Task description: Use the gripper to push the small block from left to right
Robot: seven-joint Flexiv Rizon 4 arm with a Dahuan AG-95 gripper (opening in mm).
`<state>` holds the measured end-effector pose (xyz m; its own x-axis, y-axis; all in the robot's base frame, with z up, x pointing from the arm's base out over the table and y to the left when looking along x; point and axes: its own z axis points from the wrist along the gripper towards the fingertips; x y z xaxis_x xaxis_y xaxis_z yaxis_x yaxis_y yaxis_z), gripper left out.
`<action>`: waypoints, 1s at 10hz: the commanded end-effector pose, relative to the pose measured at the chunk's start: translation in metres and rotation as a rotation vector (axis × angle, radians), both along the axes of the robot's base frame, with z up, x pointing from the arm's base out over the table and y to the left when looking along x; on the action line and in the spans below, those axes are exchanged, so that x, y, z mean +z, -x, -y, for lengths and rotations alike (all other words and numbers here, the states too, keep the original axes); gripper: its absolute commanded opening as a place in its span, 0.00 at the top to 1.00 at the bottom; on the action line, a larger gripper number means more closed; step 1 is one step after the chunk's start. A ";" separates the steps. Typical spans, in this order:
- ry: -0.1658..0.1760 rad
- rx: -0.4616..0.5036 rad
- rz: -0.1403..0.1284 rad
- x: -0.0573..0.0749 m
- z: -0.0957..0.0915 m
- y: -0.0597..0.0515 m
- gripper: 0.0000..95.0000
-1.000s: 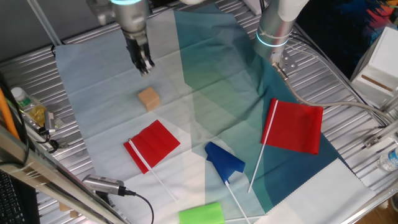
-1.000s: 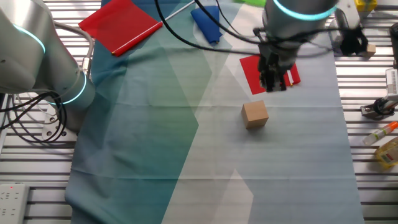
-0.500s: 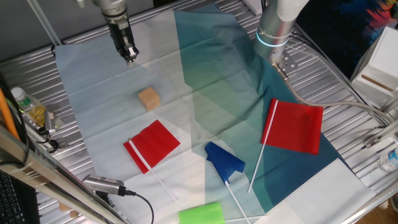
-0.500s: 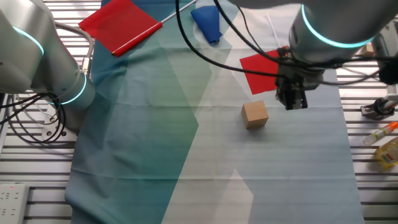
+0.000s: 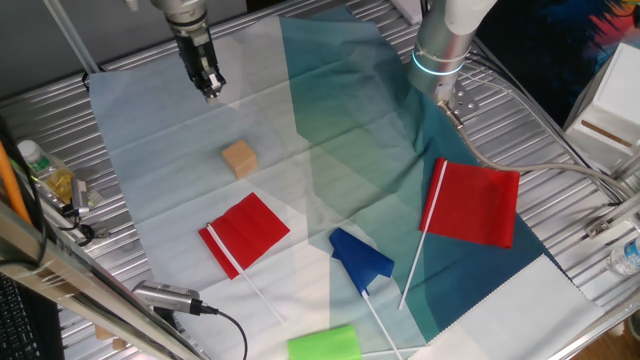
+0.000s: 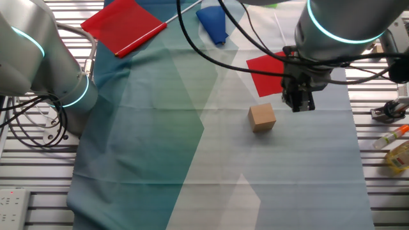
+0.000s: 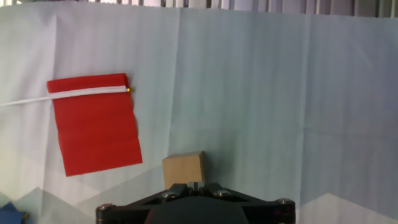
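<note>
Tan wood, plain faces: the small block (image 5: 239, 158) sits alone on the pale part of the cloth (image 5: 150, 150), touching nothing. From one fixed view, my gripper (image 5: 211, 90) hangs above the cloth, clear of the block on its far side. From the other fixed view, the gripper (image 6: 300, 105) is just beside the block (image 6: 262, 118), apart from it. In the hand view the block (image 7: 184, 169) shows right in front of the black gripper body. The fingers look pressed together and hold nothing, as far as I can see. A small red flag (image 5: 247, 230) lies near the block on the cloth. A blue flag (image 5: 360, 260) and a larger red flag (image 5: 478, 203) lie further off.
</note>
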<state>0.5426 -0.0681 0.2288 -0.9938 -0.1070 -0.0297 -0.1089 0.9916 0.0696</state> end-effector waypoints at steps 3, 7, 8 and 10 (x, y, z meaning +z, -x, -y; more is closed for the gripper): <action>0.008 -0.012 0.002 0.000 0.001 0.001 1.00; -0.004 0.028 -0.047 0.000 0.001 0.001 1.00; 0.015 0.049 -0.064 0.000 0.001 0.001 1.00; 0.044 0.065 -0.085 0.000 0.001 0.001 1.00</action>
<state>0.5421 -0.0683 0.2283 -0.9840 -0.1691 0.0564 -0.1668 0.9851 0.0428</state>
